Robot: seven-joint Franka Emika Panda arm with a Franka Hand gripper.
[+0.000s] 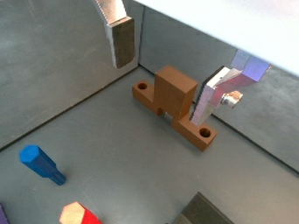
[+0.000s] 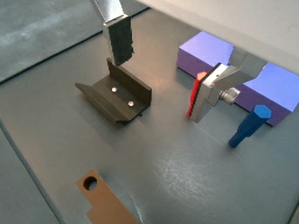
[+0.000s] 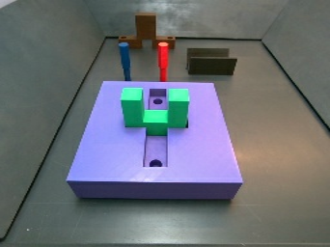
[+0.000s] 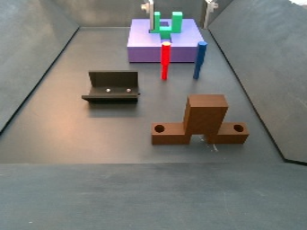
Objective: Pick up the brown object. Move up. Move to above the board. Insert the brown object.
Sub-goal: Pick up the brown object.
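the gripper point(image 1: 163, 54) shows only as two finger plates in both wrist views, their upper parts cut off by the frame edge; the arm is out of view, and nothing is clamped. in a side view the gripper point(image 4: 180, 7) is just two slivers at the top edge. the brown object point(image 2: 107, 204) runs out of frame, only its holed end visible. the board point(image 2: 233, 70) is partly hidden behind a finger and clipped by the edge. a blue peg point(image 1: 41, 165) and a red piece point(image 1: 77, 213) are cropped. the fixture point(image 3: 211, 63) is small, its bracket shape indistinct.
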